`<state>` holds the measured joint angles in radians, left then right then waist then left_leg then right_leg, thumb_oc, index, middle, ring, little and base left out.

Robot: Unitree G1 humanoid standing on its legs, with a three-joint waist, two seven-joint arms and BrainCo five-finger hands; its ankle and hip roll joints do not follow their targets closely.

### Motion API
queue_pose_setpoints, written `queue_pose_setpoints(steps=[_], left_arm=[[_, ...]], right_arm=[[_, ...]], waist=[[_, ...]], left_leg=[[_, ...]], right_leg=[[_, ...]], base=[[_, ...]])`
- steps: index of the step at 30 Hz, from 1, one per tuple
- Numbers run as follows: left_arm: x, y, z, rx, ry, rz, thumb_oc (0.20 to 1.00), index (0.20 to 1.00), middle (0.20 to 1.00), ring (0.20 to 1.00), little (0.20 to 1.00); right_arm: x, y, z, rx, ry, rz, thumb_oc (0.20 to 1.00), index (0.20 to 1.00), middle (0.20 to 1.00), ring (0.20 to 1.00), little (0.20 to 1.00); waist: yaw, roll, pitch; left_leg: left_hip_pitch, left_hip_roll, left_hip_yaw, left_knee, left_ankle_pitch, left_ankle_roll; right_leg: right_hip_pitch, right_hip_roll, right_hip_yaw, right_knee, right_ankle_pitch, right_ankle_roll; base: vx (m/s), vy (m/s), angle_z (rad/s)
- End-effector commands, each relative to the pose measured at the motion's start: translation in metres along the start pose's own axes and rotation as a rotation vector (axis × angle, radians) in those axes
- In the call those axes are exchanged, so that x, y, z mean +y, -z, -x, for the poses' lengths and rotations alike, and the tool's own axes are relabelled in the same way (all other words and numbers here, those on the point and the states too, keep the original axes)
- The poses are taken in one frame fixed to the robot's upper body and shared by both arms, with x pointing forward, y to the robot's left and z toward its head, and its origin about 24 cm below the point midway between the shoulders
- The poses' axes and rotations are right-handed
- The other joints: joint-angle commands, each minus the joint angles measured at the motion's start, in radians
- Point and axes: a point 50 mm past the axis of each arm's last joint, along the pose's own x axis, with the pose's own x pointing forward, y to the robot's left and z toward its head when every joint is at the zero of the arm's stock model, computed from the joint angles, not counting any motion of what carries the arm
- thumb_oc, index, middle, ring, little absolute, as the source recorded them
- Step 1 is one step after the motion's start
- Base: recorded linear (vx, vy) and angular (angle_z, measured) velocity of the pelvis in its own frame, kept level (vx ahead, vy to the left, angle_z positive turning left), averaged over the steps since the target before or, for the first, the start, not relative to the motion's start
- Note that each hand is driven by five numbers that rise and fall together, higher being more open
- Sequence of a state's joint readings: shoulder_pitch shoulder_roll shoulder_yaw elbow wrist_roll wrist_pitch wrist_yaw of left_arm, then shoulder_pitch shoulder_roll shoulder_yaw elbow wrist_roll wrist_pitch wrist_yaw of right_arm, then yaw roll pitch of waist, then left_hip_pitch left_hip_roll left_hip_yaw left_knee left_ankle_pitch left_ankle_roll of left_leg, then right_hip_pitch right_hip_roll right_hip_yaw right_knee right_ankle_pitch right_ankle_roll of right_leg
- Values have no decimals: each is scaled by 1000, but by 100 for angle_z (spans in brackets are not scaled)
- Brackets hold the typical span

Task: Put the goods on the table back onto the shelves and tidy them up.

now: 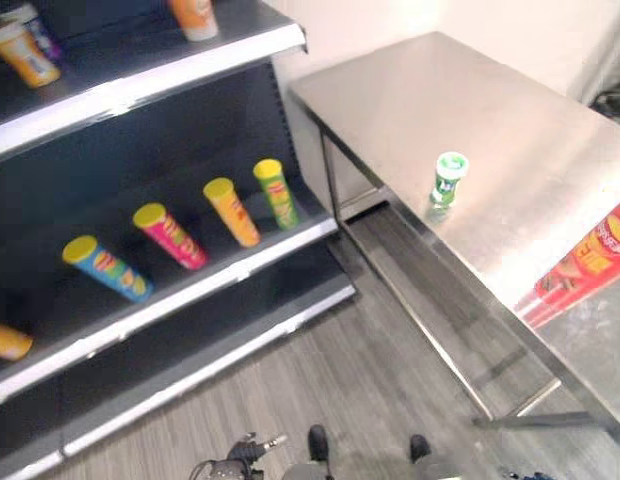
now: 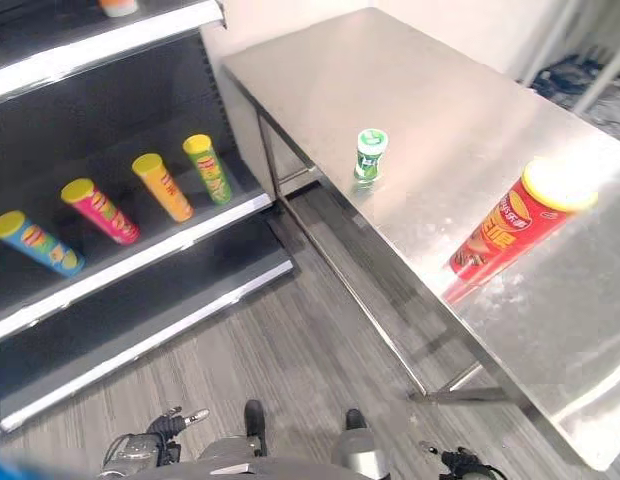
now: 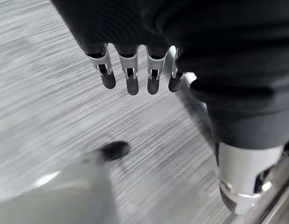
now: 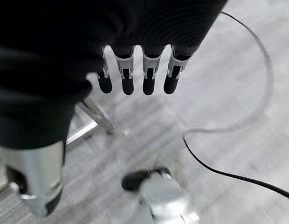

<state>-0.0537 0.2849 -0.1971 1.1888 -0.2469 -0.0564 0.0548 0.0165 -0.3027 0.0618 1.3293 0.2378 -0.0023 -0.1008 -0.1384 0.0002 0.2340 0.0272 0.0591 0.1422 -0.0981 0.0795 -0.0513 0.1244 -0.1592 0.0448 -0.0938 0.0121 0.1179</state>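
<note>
A steel table (image 1: 470,90) stands on the right. On it are a small green bottle (image 1: 450,178) near the front edge and a tall red chip can (image 2: 510,232) with a yellow lid further right; both stand upright. The dark shelves (image 1: 190,290) on the left carry a row of upright chip cans: blue (image 1: 107,268), pink (image 1: 170,235), orange (image 1: 231,210) and green (image 1: 276,192). My left hand (image 3: 132,77) hangs over the floor with straight fingers and holds nothing. My right hand (image 4: 127,74) hangs the same way, empty.
Orange cups (image 1: 25,55) stand on the upper shelf, and another orange item (image 1: 8,340) sits at the far left of the can shelf. The bottom shelf (image 1: 220,345) is bare. Grey plank floor (image 1: 320,380) separates the shelves from the table, whose legs (image 1: 410,310) run along it.
</note>
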Motion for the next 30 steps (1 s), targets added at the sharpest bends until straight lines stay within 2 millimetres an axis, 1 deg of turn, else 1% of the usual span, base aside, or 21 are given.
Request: queue_pose_setpoints(steps=[1,3,5,6,7,8,9,10,13,14,16,18,20,22,24,25,26,27,28,29,30], left_arm=[[4,2,0,3,-5,-48,1000,1000,1000,1000,1000],[8,3,0,7,-18,-35,1000,1000,1000,1000,1000],[13,3,1,9,-28,-32,1000,1000,1000,1000,1000],[16,5,1,13,-33,-30,1000,1000,1000,1000,1000],[22,7,2,17,-48,-25,1000,1000,1000,1000,1000],[26,7,2,16,-61,-24,1000,1000,1000,1000,1000],[26,8,2,16,-60,-25,1000,1000,1000,1000,1000],[28,9,3,12,-66,-26,1000,1000,1000,1000,1000],[25,10,4,8,-60,-30,1000,1000,1000,1000,1000],[24,10,4,8,-58,-31,1000,1000,1000,1000,1000],[21,10,3,5,-52,-31,1000,1000,1000,1000,1000],[19,9,3,4,-46,-33,1000,1000,1000,1000,1000],[17,11,3,6,-47,-23,1000,1000,1000,1000,1000],[16,14,4,17,-45,-21,1000,1000,1000,1000,1000],[15,17,4,27,-42,-24,1000,1000,1000,1000,1000],[15,17,4,27,-41,-24,1000,1000,1000,1000,1000],[15,19,5,32,-37,-26,1000,1000,1000,1000,1000],[15,21,6,36,-32,-35,1000,1000,1000,1000,1000],[16,23,6,36,-30,-38,1000,1000,1000,1000,1000],[16,23,6,36,-31,-38,1000,1000,1000,1000,1000],[18,22,6,30,-32,-38,1000,1000,1000,1000,1000]], right_arm=[[-16,-16,-2,-35,40,10,1000,1000,1000,1000,1000],[-19,-23,-2,-57,49,-53,1000,1000,1000,1000,1000],[-24,-25,-2,-71,65,-125,1000,1000,1000,1000,1000],[-30,-27,-1,-81,85,-175,1000,1000,1000,1000,1000],[-47,-32,0,-109,140,-263,1000,1000,1000,1000,1000],[-61,-32,1,-125,187,-315,1000,1000,1000,1000,1000],[-61,-31,1,-124,187,-316,1000,1000,1000,1000,1000],[-91,-30,6,-156,295,-410,1000,1000,1000,1000,1000],[-135,-18,17,-157,457,-509,1000,1000,1000,1000,1000],[-136,-17,18,-157,459,-510,1000,1000,1000,1000,1000],[-166,-9,28,-152,567,-577,1000,1000,1000,1000,1000],[-197,-10,42,-193,676,-617,1000,1000,1000,1000,1000],[-245,-40,77,-401,853,-614,1000,1000,1000,1000,1000],[-267,-58,99,-520,930,-621,1000,1000,1000,1000,1000],[-281,-81,121,-665,972,-614,1000,1000,1000,1000,1000],[-281,-81,121,-665,973,-614,1000,1000,1000,1000,1000],[-287,-100,137,-770,988,-579,1000,1000,1000,1000,1000],[-287,-136,165,-962,979,-469,1000,1000,1000,1000,1000],[-286,-158,185,-1079,962,-386,1000,1000,1000,1000,1000],[-285,-158,185,-1079,962,-386,1000,1000,1000,1000,1000],[-281,-175,203,-1185,941,-317,1000,1000,1000,1000,1000]], waist=[[10,13,-19],[-5,13,-24],[-17,11,-25],[-24,9,-28],[-36,7,-32],[-45,6,-35],[-44,6,-35],[-58,3,-40],[-70,-1,-50],[-69,0,-51],[-75,-3,-56],[-86,-6,-60],[-105,-17,-69],[-112,-24,-73],[-113,-30,-75],[-112,-28,-75],[-112,-33,-76],[-108,-38,-77],[-107,-40,-76],[-106,-41,-77],[-103,-44,-80]], left_leg=[[-1,78,-1,91,-97,-49],[10,66,26,90,-112,-37],[20,57,49,89,-125,-27],[25,51,63,90,-134,-22],[32,44,76,90,-143,-16],[33,41,82,91,-147,-12],[34,40,82,92,-148,-12],[43,33,91,89,-158,-7],[57,24,97,84,-171,1],[58,24,96,84,-171,1],[63,21,94,83,-177,3],[66,19,91,79,-179,4],[73,18,95,70,-183,7],[79,19,98,66,-185,8],[84,22,103,62,-186,7],[85,22,104,62,-186,7],[86,23,105,61,-186,7],[90,26,113,59,-186,6],[100,27,119,58,-193,7],[97,28,121,58,-187,6],[98,30,126,57,-185,5]], right_leg=[[-80,39,5,20,-24,29],[-95,23,18,28,-14,42],[-108,12,31,36,-10,54],[-114,5,39,40,-8,61],[-122,-6,45,48,-4,70],[-126,-11,47,51,-2,76],[-126,-12,48,51,-3,76],[-129,-22,46,54,1,87],[-126,-34,41,56,5,100],[-125,-34,41,56,4,100],[-122,-39,35,58,5,106],[-121,-42,32,59,5,111],[-122,-45,30,57,9,116],[-125,-43,35,58,12,116],[-127,-42,38,57,16,118],[-127,-42,38,57,16,118],[-130,-41,41,56,17,118],[-137,-39,47,55,20,117],[-132,-38,49,53,16,119],[-136,-37,51,53,21,118],[-141,-35,54,51,24,117]], base=[[44,218,-71],[25,167,-56],[22,179,-37],[31,201,-46],[42,179,-38],[30,126,-31],[47,124,-17],[49,109,-16],[51,91,-9],[32,58,-2],[29,54,-1],[37,63,1],[35,48,6],[0,0,0],[7,-5,-4],[0,-14,-7],[-14,-19,-13],[-1,-21,-15],[-15,-20,-15],[-8,-21,-18],[-13,-34,-22]])
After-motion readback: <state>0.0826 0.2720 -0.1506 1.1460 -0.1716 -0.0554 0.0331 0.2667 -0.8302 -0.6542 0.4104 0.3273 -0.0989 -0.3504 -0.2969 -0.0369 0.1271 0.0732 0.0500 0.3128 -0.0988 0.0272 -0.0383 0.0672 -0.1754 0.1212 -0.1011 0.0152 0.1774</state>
